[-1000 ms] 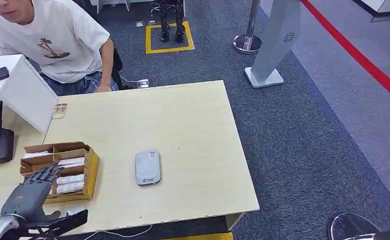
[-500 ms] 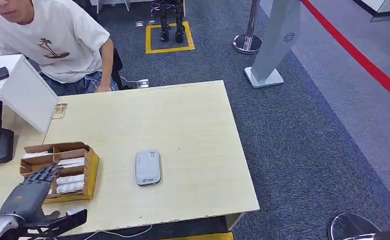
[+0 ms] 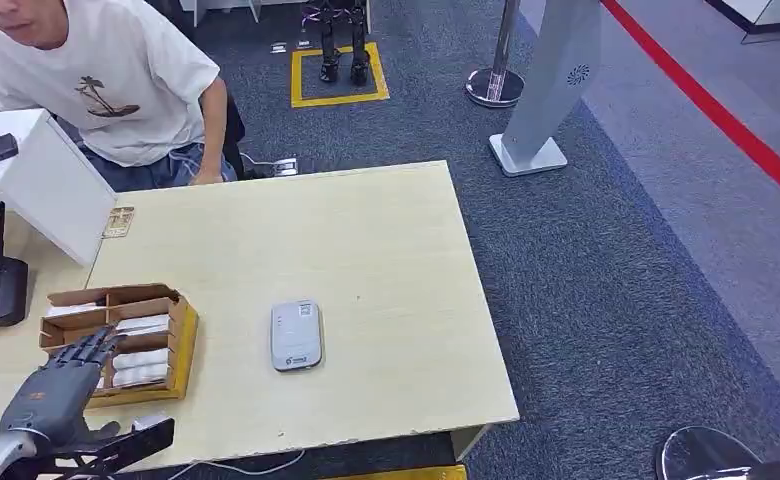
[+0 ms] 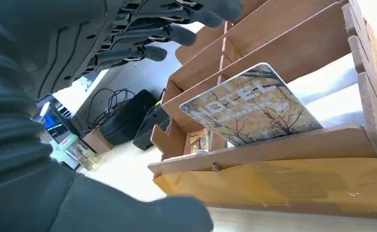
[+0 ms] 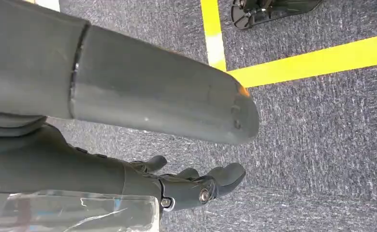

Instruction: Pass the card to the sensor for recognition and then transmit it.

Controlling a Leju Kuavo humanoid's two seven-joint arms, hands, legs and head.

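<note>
Table (image 3: 386, 250) carried the wooden card rack (image 3: 181, 340) and, well apart to its right, the grey card sensor (image 3: 296, 335). Left hand (image 3: 66, 375) had barely moved over the last second, fingers spread above the rack, holding nothing. Hotel card (image 4: 249, 108) sat tilted in its slot, ungrasped. Right hand (image 5: 191, 186) hung empty, fingers apart.

The left hand (image 3: 61, 378) is dark grey metal with segmented fingers and a small orange mark on its back. Behind it the forearm turns silver, and a black bracket sticks out just beside the wrist. From the wrist camera, the same hand (image 4: 70, 58) has a ribbed grey cover and black fingers (image 4: 177, 35). The right hand (image 5: 128, 125) has a fat smooth grey thumb, darker fingers (image 5: 225, 175) and a small silver screw at one knuckle.
</note>
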